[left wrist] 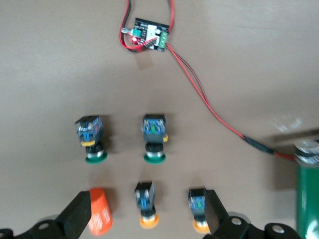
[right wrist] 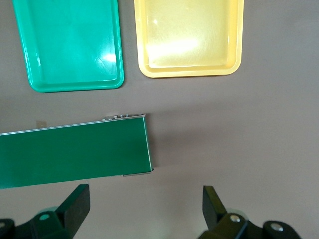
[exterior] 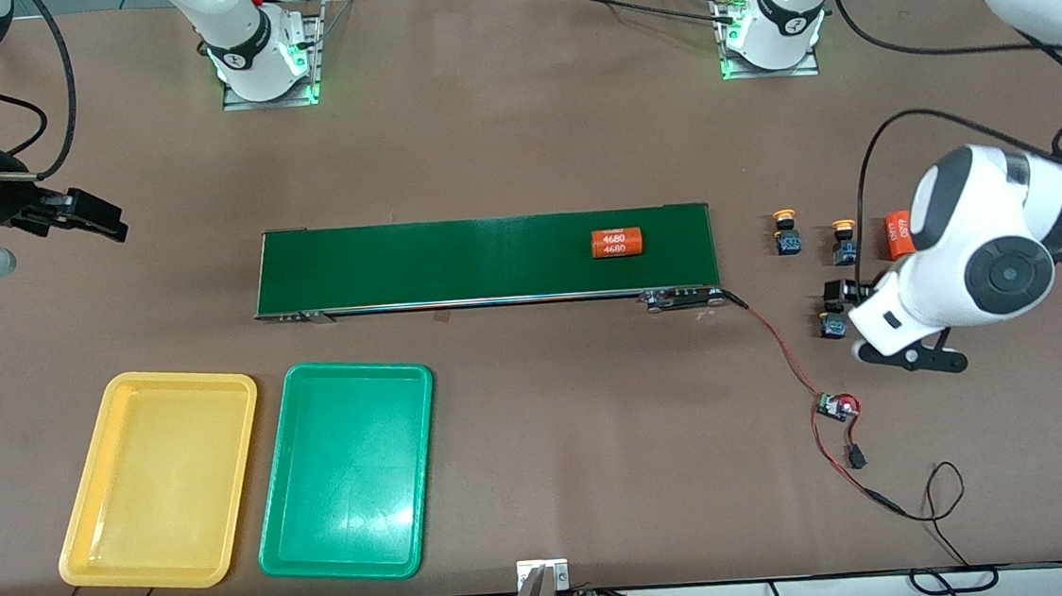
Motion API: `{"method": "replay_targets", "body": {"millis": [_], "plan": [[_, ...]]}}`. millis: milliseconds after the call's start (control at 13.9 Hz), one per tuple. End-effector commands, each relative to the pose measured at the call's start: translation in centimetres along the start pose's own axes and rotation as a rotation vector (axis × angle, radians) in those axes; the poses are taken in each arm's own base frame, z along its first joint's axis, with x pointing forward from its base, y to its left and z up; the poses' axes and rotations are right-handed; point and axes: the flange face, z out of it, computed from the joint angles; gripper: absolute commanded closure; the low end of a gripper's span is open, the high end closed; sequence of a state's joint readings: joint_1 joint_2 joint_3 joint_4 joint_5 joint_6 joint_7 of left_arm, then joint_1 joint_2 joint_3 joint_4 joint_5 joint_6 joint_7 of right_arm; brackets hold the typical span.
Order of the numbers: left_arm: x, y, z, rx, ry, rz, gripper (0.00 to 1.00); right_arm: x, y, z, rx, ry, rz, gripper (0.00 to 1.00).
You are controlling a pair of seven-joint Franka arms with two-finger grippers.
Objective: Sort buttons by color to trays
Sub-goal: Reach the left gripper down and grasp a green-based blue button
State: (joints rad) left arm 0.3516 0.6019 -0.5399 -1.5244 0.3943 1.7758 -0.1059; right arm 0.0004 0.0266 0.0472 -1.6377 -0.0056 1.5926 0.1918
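Your left gripper [left wrist: 144,219] hangs with its fingers spread wide, empty, over the cluster of four buttons at the left arm's end of the table, just off the end of the conveyor belt [exterior: 452,261]. In the left wrist view, one yellow-capped button [left wrist: 146,204] sits between the fingers, the other yellow-capped button [left wrist: 198,209] is right against one finger, and the two green-capped buttons [left wrist: 90,139] [left wrist: 154,138] lie a little apart from the fingertips. Each button has a round cap on a blocky black-and-blue body and lies on its side. An orange cylinder [left wrist: 99,211] lies beside the other finger. Your right gripper [right wrist: 144,209] waits, fingers also apart and empty, over bare table near the belt's other end. The yellow tray [exterior: 161,479] and green tray [exterior: 347,469] sit side by side, nearer the front camera than the belt.
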Motion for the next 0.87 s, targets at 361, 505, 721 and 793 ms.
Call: {"method": "replay_targets", "body": {"millis": [361, 505, 721, 793], "plan": [[0.5, -1.1, 10.2, -0.057, 0.111, 0.054, 0.0, -0.2, 0.1, -0.1, 0.002, 0.008, 0.006, 0.0], [0.5, -1.1, 12.5, -0.073, 0.1, 0.053, 0.0, -0.2, 0.1, -0.1, 0.002, 0.008, 0.006, 0.0], [0.0, -1.5, 14.0, -0.09, 0.103, 0.045, 0.0, -0.2, 0.2, -0.1, 0.001, 0.009, 0.006, 0.0], [-0.3, -1.3, 14.4, -0.089, 0.094, 0.05, 0.03, -0.2, 0.1, -0.1, -0.001, 0.005, 0.006, 0.0]]}}
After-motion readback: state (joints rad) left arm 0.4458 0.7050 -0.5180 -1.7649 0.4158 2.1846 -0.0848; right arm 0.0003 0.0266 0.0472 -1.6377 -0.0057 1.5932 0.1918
